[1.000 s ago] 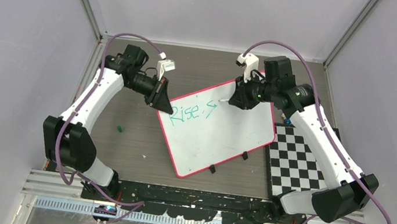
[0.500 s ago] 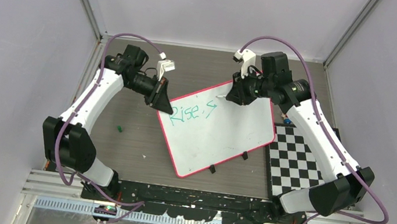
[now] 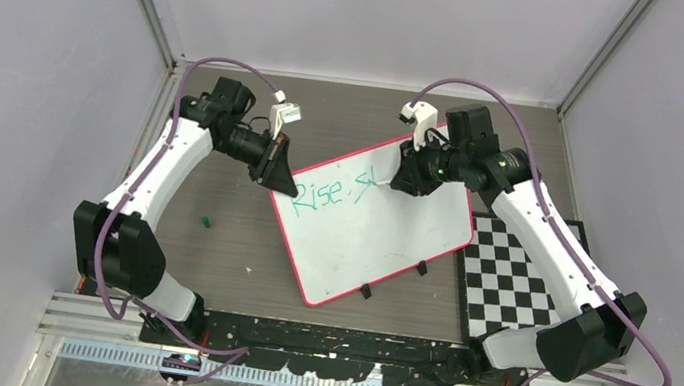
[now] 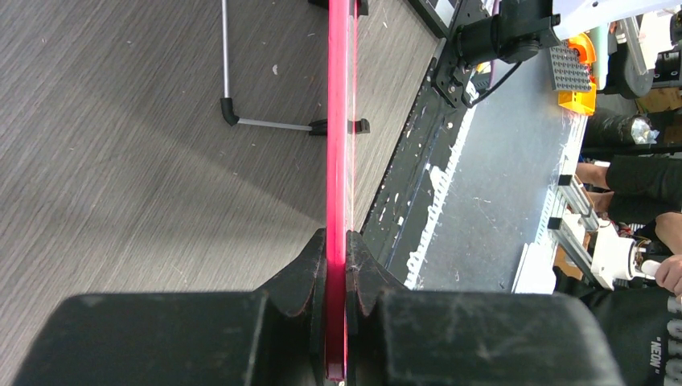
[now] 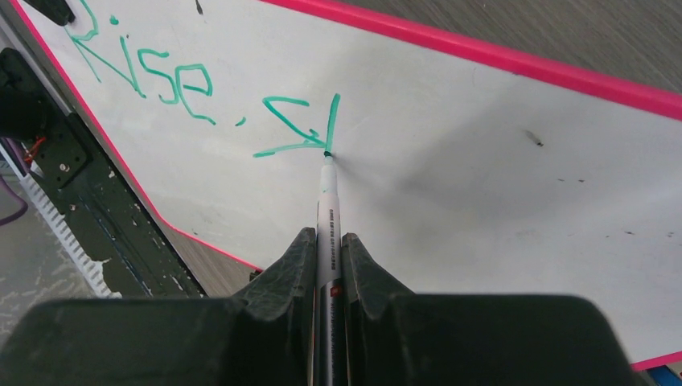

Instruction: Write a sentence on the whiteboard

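Top: whiteboard (image 3: 391, 245) sat askew between the arms, sentence (image 3: 333, 195) "Rise, s" by its far left corner. Left wrist: left gripper (image 4: 337, 265) pinched the whiteboard's pink rim. Right wrist: right gripper (image 5: 328, 265) clamped a marker (image 5: 328, 211), tip on the whiteboard just past the "s". Best bet: light even pressure, board pinned, small letters.

The whiteboard (image 3: 382, 239) is seen white, rimmed in pink-red; the sentence (image 3: 330, 194) is written in teal-green. A mat (image 3: 508, 277) checkered black-and-white is laid at the right edge of the counter (image 3: 208, 255), grained grey-brown
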Controlling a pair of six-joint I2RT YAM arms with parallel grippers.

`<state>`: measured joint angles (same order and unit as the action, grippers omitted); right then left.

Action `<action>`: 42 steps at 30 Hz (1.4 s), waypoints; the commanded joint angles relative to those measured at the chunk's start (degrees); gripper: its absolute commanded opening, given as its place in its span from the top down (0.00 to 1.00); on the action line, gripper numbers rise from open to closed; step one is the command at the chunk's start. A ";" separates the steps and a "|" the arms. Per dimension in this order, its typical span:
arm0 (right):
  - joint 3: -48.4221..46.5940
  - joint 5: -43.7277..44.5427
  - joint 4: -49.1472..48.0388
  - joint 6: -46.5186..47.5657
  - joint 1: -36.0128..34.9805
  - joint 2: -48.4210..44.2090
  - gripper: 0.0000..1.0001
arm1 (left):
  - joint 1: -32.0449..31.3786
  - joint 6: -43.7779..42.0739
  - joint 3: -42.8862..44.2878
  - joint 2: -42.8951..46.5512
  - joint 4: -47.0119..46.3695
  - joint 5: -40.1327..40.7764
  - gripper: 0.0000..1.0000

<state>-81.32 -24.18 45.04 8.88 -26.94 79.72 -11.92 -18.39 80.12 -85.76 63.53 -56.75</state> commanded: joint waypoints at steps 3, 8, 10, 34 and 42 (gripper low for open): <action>2.01 1.34 -2.19 1.11 -0.12 -1.50 1.00 | -0.92 -2.55 -1.00 1.42 -0.55 0.94 1.00; -0.48 1.46 -2.03 1.05 -0.10 -0.84 1.00 | -0.91 -2.52 -0.82 1.36 -0.48 0.87 1.00; -1.88 1.59 -2.01 0.89 -0.12 -0.31 1.00 | -0.91 -2.41 -0.75 1.29 -0.51 0.81 1.00; 0.47 3.01 -1.38 2.66 1.72 -0.57 1.00 | -0.93 -2.57 -0.42 0.80 -0.41 0.66 1.00; 1.87 2.24 -0.93 3.22 1.72 -1.36 1.00 | -0.91 -2.58 -0.65 0.87 -0.38 0.77 1.00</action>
<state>-80.01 -23.73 45.67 10.46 -25.47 79.09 -11.88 -18.33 80.05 -85.73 63.46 -56.69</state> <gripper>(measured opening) 0.196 0.084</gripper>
